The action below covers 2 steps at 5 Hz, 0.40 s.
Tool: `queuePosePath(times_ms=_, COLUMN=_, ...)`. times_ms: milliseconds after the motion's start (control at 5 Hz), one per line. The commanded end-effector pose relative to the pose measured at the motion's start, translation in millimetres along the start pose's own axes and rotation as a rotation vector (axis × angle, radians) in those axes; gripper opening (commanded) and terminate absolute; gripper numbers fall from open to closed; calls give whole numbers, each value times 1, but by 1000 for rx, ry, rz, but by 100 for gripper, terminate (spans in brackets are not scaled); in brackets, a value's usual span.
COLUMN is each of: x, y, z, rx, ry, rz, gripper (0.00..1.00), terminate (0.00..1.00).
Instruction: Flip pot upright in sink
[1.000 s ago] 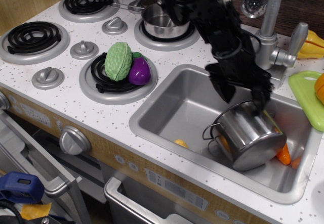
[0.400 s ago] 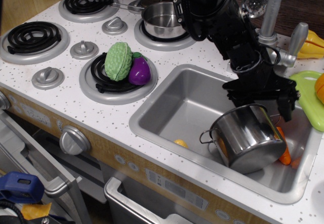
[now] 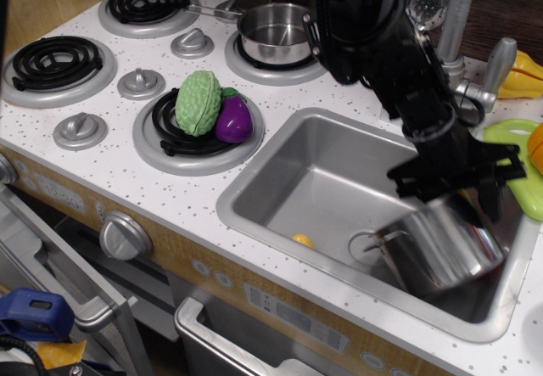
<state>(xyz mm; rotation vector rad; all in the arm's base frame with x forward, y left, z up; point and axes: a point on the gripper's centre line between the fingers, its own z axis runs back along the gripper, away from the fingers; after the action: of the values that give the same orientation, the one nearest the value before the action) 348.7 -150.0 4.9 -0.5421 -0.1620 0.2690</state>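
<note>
While only 1 view is given, it shows the relation that matters: the pot [image 3: 443, 247] sits directly beneath the end effector [image 3: 462, 188], at the right end of the sink [image 3: 297, 181], and its image is motion-blurred. Its long axis appears to lean, with the top tipped toward the back right under the black fingers and a wire loop handle [image 3: 372, 244] pointing left toward the open middle of the basin. I judge the coming move as a further rotation about that low left edge until the axis stands vertical. Whether the fingers are clamped on the rim I cannot tell; they overlap the pot's top, but blur hides the contact.

Compared with 0.4 s ago, the arm has swung right and down, the pot has slid toward the sink's right wall, and the orange piece beside it is now hidden. A small yellow item [image 3: 304, 240] stays on the sink floor.
</note>
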Motion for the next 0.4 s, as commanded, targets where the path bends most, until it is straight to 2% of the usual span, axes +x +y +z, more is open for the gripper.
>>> queuePosePath(times_ms=0, x=-5, y=-33, z=24, rx=68, ry=-87, rz=-48, gripper=0, terminate=0)
queuePosePath(times_ms=200, x=-2, y=-51, z=31, rx=321, ry=-84, rz=-88, gripper=0, terminate=0)
